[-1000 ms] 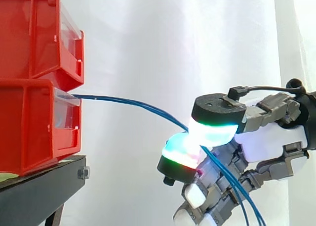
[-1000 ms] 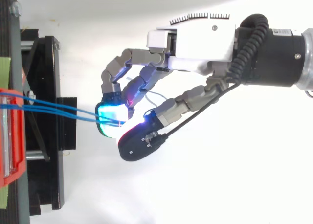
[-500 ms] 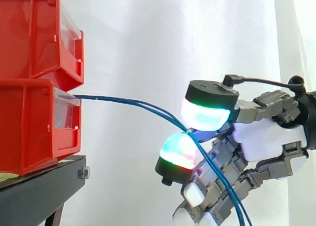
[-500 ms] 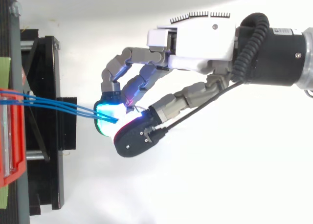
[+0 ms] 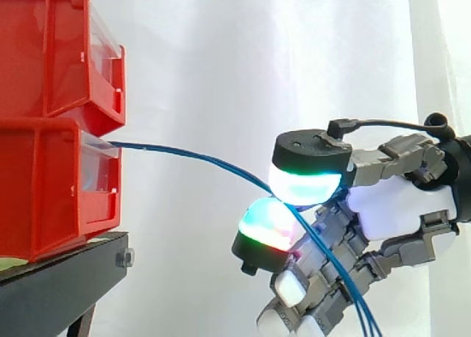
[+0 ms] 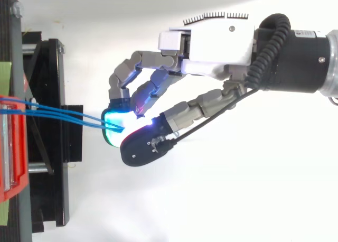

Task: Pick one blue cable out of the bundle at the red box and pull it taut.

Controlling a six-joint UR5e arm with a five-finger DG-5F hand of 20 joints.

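Shows the hand [image 6: 211,46] nearest, curled so that a cyan-green thumb pad [image 5: 305,184] above and a red-green fingertip pad [image 5: 266,223] below pinch the blue cables [image 5: 191,157], with loose ends hanging down past the palm. Traces those cables back in a shallow, slack arc to the mouth of the lower red bin [image 5: 44,190] on the black stand [image 5: 59,285], with the white curtain [image 5: 221,72] behind. Looks likely to trap several strands together, since three converge at the pads seen from above, so a pull could tauten the whole bundle or let the thin strands slip out
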